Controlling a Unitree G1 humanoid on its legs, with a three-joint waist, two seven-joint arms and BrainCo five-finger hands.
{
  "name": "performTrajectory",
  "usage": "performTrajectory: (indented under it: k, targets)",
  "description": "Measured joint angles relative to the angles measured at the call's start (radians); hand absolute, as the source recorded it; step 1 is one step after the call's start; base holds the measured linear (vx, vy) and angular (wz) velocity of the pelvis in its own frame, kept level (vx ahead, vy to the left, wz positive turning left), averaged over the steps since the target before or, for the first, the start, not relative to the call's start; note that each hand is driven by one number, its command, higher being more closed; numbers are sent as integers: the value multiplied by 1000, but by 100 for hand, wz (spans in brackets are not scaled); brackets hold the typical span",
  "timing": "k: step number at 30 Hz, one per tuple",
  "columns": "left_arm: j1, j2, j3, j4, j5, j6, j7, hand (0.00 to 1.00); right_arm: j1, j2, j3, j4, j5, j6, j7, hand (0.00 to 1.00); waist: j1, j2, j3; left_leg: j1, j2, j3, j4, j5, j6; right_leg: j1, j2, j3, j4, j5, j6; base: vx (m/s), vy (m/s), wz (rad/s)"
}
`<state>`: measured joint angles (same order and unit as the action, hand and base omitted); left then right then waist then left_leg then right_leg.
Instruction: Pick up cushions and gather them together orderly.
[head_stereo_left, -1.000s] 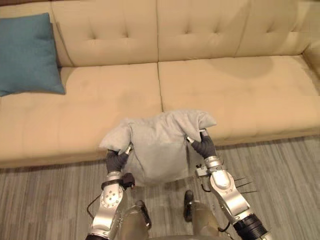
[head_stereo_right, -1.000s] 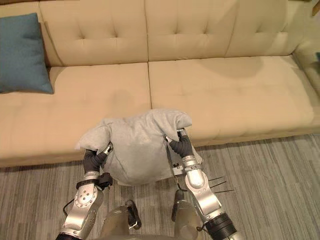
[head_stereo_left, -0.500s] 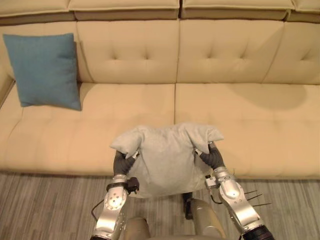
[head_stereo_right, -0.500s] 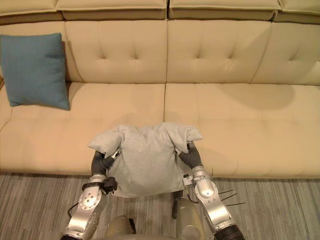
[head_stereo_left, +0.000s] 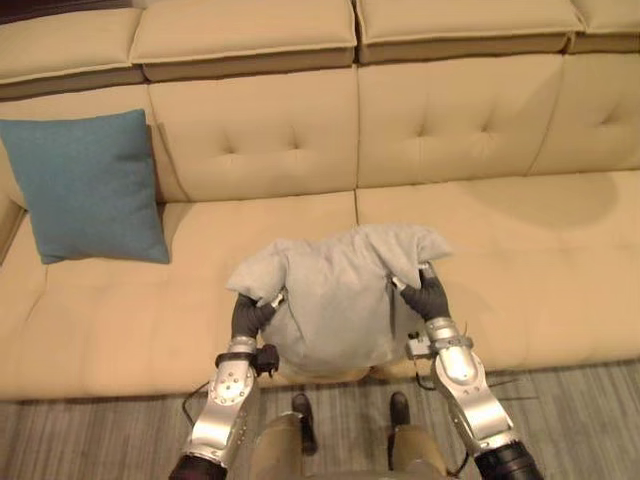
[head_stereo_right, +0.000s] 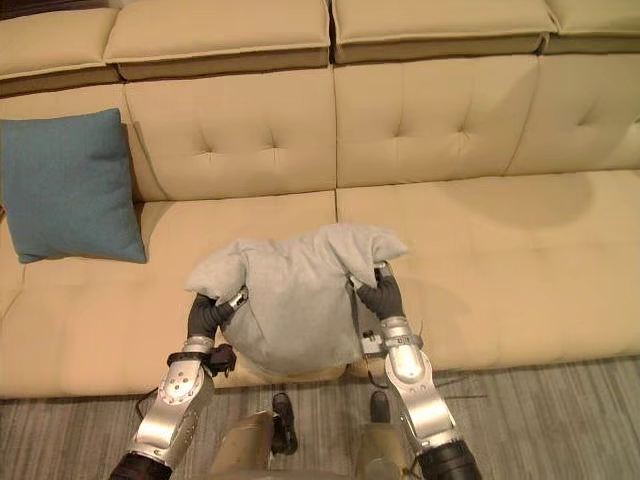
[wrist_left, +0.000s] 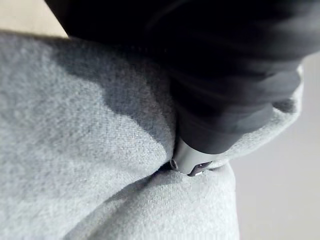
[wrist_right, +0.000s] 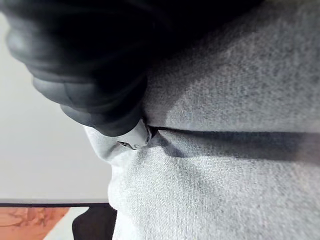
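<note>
Grey cushion (head_stereo_left: 335, 300) carried forward, mid-haul between my left hand (head_stereo_left: 248, 316) and right hand (head_stereo_left: 430, 298), grips buried in cloth, cannot tell; next, set it just beside teal cushion (head_stereo_left: 90, 185), now well apart.

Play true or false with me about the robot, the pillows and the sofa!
1. The grey cushion sits between the left hand and the right hand. True.
2. The blue cushion lies on the floor. False: it leans upright against the backrest, on the seat at the robot's left.
3. The sofa is beige with button tufts in its backrest. True.
4. The two cushions touch each other. False: they are apart, with bare seat between them.
</note>
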<state>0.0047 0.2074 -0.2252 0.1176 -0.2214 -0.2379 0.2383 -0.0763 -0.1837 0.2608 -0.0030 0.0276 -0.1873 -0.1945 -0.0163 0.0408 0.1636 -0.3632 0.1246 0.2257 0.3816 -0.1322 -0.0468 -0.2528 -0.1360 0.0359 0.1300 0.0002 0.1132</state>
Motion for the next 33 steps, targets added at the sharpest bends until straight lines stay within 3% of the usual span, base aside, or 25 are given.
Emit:
performTrajectory:
  k: [3,6,7,13,17,24,25,33]
  targets:
    - [-124,33,2,1,0,1,35,100,-159,-1,2,40,-3,0,-50,100,0,-5,12,-33,1,8,-5,18,12,-38,8,11,-11,28,-5,-65,8,-17]
    - [-370,81,17,53,19,0,113,100,-425,-17,-12,128,-30,0,-133,100,0,-15,57,-72,0,12,-29,59,15,-91,13,19,-11,59,-6,-142,-21,-4]
    - [-552,107,41,118,21,0,164,100,-592,-21,-35,185,-39,1,-172,100,0,-16,94,-101,3,8,-37,83,17,-122,18,18,-11,77,-9,-151,-35,4]
    - [-1002,168,79,292,69,0,288,100,-977,-19,-117,363,-70,1,-268,100,0,-23,197,-169,11,-5,-62,143,15,-206,31,9,15,98,-16,-115,-50,5]
    - [-1223,182,82,439,82,1,315,100,-1138,-21,-155,502,-69,3,-311,100,-1,-24,216,-234,8,-12,-99,183,13,-294,34,1,44,98,-17,-41,-62,7]
    - [-1383,170,103,640,74,14,292,100,-1309,-39,-189,744,-55,19,-325,100,-25,-23,271,-347,-1,-35,-132,228,10,-425,30,-20,81,97,-20,-13,-39,10]
    - [-1389,166,103,655,72,18,286,0,-1317,-43,-190,761,-54,20,-324,0,-26,-22,277,-355,-1,-38,-132,229,10,-432,29,-23,82,97,-20,-7,-19,7]
    - [-1446,149,172,676,16,-3,278,0,-1399,-84,-232,782,-25,11,-326,0,-19,-22,293,-436,2,-58,-138,243,5,-510,27,-39,97,98,-22,1,-9,6]
